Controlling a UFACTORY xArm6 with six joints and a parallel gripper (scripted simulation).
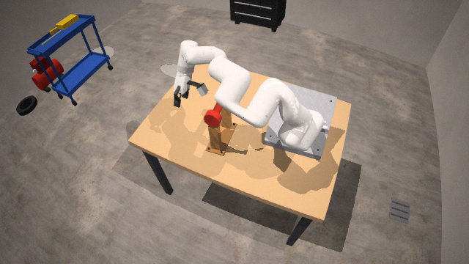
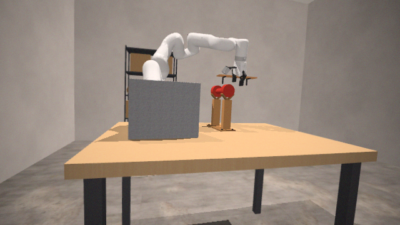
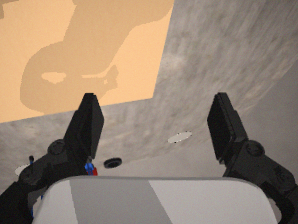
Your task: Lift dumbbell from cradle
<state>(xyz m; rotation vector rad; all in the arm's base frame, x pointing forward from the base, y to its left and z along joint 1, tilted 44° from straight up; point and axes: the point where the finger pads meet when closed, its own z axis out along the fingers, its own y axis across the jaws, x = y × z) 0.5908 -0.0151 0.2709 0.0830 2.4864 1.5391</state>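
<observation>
The red dumbbell (image 1: 212, 118) (image 2: 222, 90) lies level in the forks of the wooden cradle (image 1: 220, 137) (image 2: 226, 114) near the middle of the table (image 1: 256, 176) (image 2: 250, 150). My gripper (image 1: 181, 97) (image 2: 238, 80) (image 3: 155, 106) is open and empty. It points down in the air near the table's far corner, a little higher than the dumbbell and off to one side of it, touching nothing. The wrist view shows only the table corner (image 3: 87, 30) and floor between the fingers; the dumbbell is not in it.
The arm stands on a grey base plate (image 1: 322, 99) (image 2: 164, 109) on the table. On the floor are a blue cart (image 1: 78, 70) with red cylinders (image 1: 45, 75), a tyre (image 1: 26, 105) (image 3: 113, 161), a black cabinet (image 1: 258, 11) and a shelf (image 2: 137, 62).
</observation>
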